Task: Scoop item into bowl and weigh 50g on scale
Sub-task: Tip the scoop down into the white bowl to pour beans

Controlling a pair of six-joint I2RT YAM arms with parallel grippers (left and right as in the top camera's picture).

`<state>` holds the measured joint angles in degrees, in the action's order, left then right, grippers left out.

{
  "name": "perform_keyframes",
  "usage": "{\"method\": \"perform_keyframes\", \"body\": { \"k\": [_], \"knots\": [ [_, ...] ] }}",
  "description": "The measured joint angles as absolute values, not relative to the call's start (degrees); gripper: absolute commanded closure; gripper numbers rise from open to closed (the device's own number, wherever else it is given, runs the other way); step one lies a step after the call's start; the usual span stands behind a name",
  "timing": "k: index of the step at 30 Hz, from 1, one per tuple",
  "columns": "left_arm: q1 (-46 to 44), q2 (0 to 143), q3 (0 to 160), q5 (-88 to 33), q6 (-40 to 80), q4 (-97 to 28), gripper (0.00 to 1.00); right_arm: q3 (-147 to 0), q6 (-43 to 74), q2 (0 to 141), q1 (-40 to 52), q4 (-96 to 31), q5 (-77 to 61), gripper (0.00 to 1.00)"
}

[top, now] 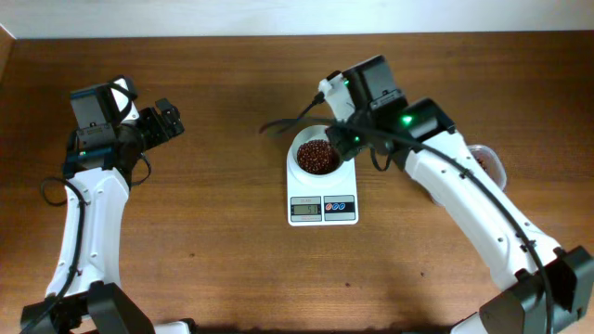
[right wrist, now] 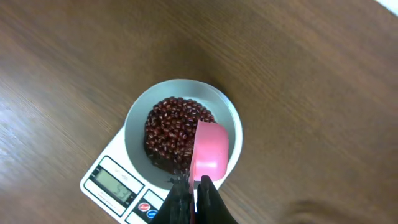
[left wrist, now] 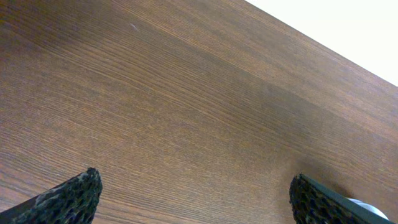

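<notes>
The white bowl (top: 299, 163) stands on the white scale (top: 322, 210) at mid-table, holding a heap of dark red-brown beans (top: 316, 157). My right gripper (top: 345, 139) hangs over the bowl's right rim. In the right wrist view that gripper (right wrist: 196, 182) is shut on the handle of a pink scoop (right wrist: 210, 149), which is tipped on its side above the beans (right wrist: 169, 132) inside the bowl (right wrist: 133, 122). The scale (right wrist: 115, 181) shows its grey display and coloured buttons. My left gripper (top: 167, 119) is far to the left, open, with only bare wood between its fingertips (left wrist: 84, 190).
A clear plastic tub (top: 489, 163) with more beans sits at the right, partly hidden behind my right arm. A dark cable (top: 283, 122) loops over the table behind the bowl. The table's far edge meets a pale wall.
</notes>
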<state>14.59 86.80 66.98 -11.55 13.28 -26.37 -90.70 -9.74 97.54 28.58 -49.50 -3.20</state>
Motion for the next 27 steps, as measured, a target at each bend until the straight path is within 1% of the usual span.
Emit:
{"method": "perform_keyframes", "body": {
  "k": [4, 19, 24, 27],
  "knots": [
    [14.59, 86.8, 66.98, -11.55, 13.3, -26.37, 0.01, -90.7, -11.18, 97.54, 28.86, -49.47, -1.08, 0.96],
    [14.59, 86.8, 66.98, -11.55, 13.28, -26.37, 0.01, -90.7, -11.16, 97.54, 28.86, -49.3, -0.93, 0.96],
    [14.59, 86.8, 66.98, -11.55, 13.28, -26.37, 0.01, -90.78, -9.21, 98.15, 28.86, -49.25, -3.73, 0.96],
    [14.59, 86.8, 66.98, -11.55, 13.3, -26.37, 0.01, -90.89, -8.23, 101.06, 28.86, -49.06, -5.96, 0.96]
  ]
}}
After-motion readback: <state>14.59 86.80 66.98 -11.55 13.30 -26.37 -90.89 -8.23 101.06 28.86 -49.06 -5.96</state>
